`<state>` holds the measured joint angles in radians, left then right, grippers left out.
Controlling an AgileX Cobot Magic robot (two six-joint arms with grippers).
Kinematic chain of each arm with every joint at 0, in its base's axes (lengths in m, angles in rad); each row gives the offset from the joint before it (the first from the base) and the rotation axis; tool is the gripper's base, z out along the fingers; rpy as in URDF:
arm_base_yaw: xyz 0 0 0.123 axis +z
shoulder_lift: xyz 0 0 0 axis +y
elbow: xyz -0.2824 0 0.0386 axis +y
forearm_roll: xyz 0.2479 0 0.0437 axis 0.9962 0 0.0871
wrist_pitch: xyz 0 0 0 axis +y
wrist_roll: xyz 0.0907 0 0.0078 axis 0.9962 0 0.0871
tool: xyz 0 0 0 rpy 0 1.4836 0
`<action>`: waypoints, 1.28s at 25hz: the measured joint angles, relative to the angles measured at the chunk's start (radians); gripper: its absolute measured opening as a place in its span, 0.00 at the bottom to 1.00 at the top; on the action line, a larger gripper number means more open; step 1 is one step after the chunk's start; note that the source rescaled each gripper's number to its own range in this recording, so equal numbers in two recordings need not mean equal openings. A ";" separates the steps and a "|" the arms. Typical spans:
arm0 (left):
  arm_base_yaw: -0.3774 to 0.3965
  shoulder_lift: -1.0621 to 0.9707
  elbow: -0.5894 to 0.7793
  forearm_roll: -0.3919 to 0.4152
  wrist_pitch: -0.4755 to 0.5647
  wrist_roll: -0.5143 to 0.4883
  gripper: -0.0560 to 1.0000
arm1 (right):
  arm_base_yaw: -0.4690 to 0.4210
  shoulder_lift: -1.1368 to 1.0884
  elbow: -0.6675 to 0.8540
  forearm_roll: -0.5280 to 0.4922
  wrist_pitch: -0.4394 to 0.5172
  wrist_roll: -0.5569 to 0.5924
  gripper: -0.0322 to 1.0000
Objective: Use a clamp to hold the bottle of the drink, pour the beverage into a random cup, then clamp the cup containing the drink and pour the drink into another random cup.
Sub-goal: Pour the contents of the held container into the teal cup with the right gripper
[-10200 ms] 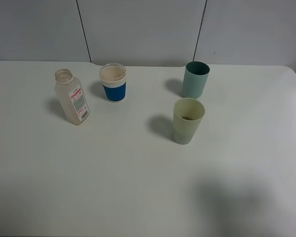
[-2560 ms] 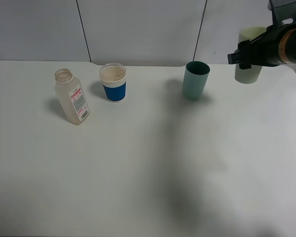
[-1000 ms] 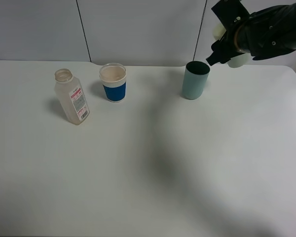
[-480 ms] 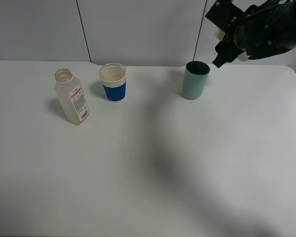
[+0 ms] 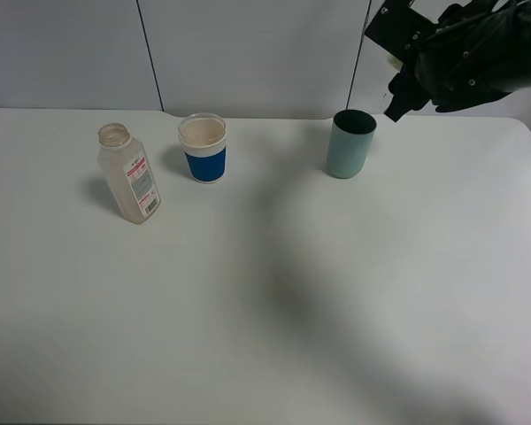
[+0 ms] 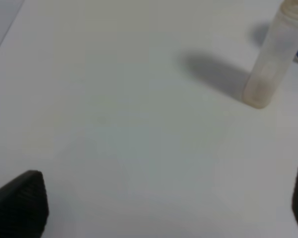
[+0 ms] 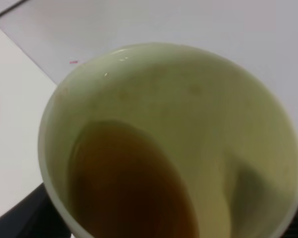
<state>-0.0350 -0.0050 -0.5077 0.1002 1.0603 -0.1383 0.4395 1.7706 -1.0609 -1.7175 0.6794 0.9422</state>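
Observation:
The small translucent bottle (image 5: 128,173) with its red-and-white label stands open at the left of the table; the left wrist view shows the bottle (image 6: 272,59) too. My left gripper (image 6: 164,206) hovers open over bare table short of it, holding nothing. At the back right, my right gripper (image 5: 405,78) is shut on the pale yellow-green cup (image 7: 188,99), raised and tipped above and just right of the teal cup (image 5: 350,143). Brown beverage (image 7: 129,183) pools toward the tilted cup's lower side. In the high view the arm hides nearly all of the held cup.
A white cup with a blue band (image 5: 203,148) stands between the bottle and the teal cup. The white table (image 5: 265,292) spreads wide in front of all of them. A grey panelled wall (image 5: 248,53) runs along the back.
My right wrist has rolled further over the last second, tipping the pale cup toward the teal cup and hiding more of it behind the arm. The other objects have not moved.

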 joint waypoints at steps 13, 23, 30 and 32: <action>0.000 0.000 0.000 0.000 0.000 0.000 1.00 | 0.005 0.064 0.000 0.000 0.018 -0.078 0.07; 0.000 0.000 0.000 0.000 0.000 0.000 1.00 | 0.017 0.092 -0.028 0.000 0.017 -0.139 0.07; 0.000 0.000 0.000 0.000 0.000 0.000 1.00 | 0.024 0.092 -0.037 -0.001 0.015 -0.189 0.07; 0.000 0.000 0.000 0.000 0.000 0.000 1.00 | 0.024 0.092 -0.037 -0.001 0.015 -0.200 0.07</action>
<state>-0.0350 -0.0050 -0.5077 0.1002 1.0603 -0.1383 0.4635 1.8628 -1.0980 -1.7186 0.6939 0.7419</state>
